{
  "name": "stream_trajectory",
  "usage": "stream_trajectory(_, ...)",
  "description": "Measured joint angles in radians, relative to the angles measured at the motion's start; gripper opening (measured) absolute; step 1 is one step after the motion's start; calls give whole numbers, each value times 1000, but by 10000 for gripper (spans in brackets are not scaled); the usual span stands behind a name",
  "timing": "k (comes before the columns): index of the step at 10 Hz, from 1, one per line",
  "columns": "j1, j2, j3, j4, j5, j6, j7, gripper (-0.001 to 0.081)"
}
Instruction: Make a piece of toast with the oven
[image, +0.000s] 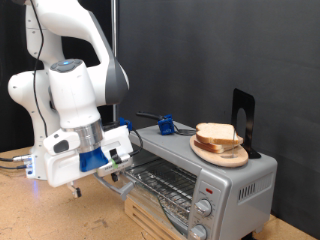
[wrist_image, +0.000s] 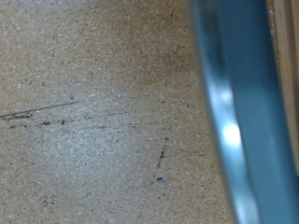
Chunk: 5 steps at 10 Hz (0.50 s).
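Door-opening step appearing in hand: gripper (image: 112, 172) hovering at oven (image: 200, 170) door edge; fingers wide open. Bread slices (image: 220, 138) sitting on wooden plate (image: 213, 154) atop oven. Next move needing no handle purchase.

Arm (image: 70, 85): glossy white rounded shells, dark grey joint bands, blue-lit ring atop one joint. Gripper (image: 118, 172): white housing, blue mount, small green-lit spot; fingers possibly dark, too blurred. Grey cables (image: 12, 160) trail at left.
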Motion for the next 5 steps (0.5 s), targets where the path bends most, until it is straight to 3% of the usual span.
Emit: stream_trajectory(5,-16,28,0,3,38,15,-75,809)
